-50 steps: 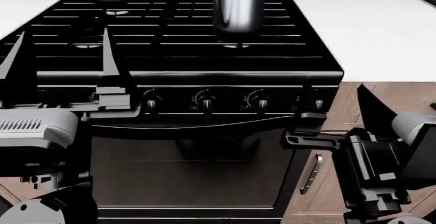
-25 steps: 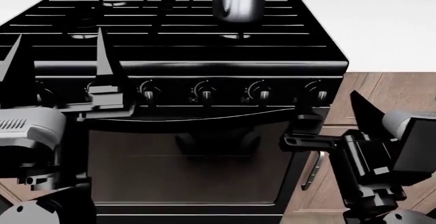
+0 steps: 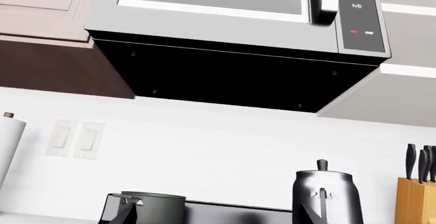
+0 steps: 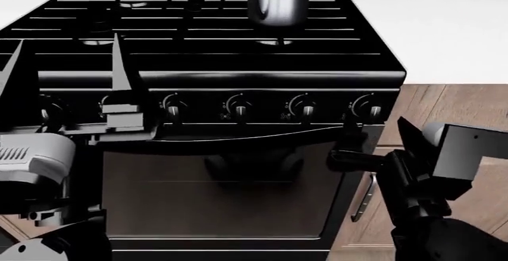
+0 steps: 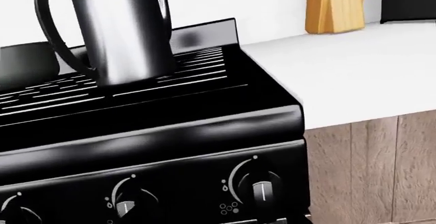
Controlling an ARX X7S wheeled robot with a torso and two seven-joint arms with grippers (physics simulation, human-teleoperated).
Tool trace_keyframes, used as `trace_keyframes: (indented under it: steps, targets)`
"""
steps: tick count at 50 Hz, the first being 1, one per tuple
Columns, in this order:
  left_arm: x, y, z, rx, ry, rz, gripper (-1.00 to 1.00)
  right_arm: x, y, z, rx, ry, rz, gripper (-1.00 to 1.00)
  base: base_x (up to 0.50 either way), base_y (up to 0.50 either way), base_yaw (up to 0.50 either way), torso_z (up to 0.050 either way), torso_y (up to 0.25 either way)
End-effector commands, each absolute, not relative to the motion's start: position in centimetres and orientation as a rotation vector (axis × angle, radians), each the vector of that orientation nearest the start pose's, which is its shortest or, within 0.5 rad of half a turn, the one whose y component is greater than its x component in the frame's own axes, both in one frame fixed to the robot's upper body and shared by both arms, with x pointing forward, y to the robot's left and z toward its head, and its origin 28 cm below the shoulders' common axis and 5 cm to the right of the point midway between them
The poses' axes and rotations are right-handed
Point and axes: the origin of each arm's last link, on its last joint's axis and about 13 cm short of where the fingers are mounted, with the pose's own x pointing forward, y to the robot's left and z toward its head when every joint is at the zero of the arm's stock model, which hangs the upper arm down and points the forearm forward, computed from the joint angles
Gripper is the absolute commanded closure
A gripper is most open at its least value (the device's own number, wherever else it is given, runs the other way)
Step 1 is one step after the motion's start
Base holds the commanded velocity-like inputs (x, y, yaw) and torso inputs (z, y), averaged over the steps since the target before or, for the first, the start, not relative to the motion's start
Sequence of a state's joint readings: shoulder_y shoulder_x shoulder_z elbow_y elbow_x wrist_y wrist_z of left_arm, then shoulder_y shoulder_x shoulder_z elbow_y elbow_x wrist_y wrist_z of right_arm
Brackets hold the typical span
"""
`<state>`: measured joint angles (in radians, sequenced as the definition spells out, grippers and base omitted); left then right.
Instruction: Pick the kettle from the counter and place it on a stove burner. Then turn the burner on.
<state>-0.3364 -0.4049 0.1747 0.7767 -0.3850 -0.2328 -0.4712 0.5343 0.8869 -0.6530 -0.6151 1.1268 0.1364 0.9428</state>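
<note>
While the right hand (image 4: pixel 373 157) hangs nearest of all, low in front of the wooden cabinet and the oven's right edge, just below the row of round black control knobs (image 4: pixel 304 106), its fingers are too dark against the oven to tell whether they are spread or closed, though nothing shows in them; the left hand (image 4: pixel 68 88) stands at the other end of that row with its two long pointed fingers spread and grasping nothing; beyond the knobs, the tall polished-steel cylindrical kettle with the dark loop handle (image 5: pixel 119 27) stands upright on the black parallel grate bars, over a round greyish stove burner (image 4: pixel 274 41) on the right side of the range; beside it, on the left, sits a squat dark grey pot (image 3: pixel 146 208); the flat white desk (image 5: pixel 347 71) to the right carries a wooden knife block (image 5: pixel 334 4) and no kettle; so I judge the placing done, and what is left is turning the knob that belongs to the kettle's burner, which none of the knobs shows as turned yet
</note>
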Motion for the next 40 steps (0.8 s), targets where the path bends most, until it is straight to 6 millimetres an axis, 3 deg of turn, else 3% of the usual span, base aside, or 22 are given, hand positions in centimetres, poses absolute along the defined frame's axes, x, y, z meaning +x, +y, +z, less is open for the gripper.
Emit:
trace_keyframes:
  steps: [1,22,40]
  targets:
    - [20.7,21.1,21.4,-0.094,-0.743,-0.022,-1.00,22.6,-12.1,17.6,0.196,-0.048,-0.015,-1.00,0.00,0.00,0.00,0.000,0.000]
    - [21.0,21.0,21.2,-0.104,-0.726,-0.044,-1.00,26.8,-13.4,17.0,0.220,-0.004,-0.056,-1.00,0.00,0.00,0.00,0.000,0.000]
    - [21.0,20.9,21.2,-0.106,-0.721,-0.047,-1.00,28.0,-13.6,15.9,0.220,0.039,-0.073,-1.00,0.00,0.00,0.00,0.000,0.000]
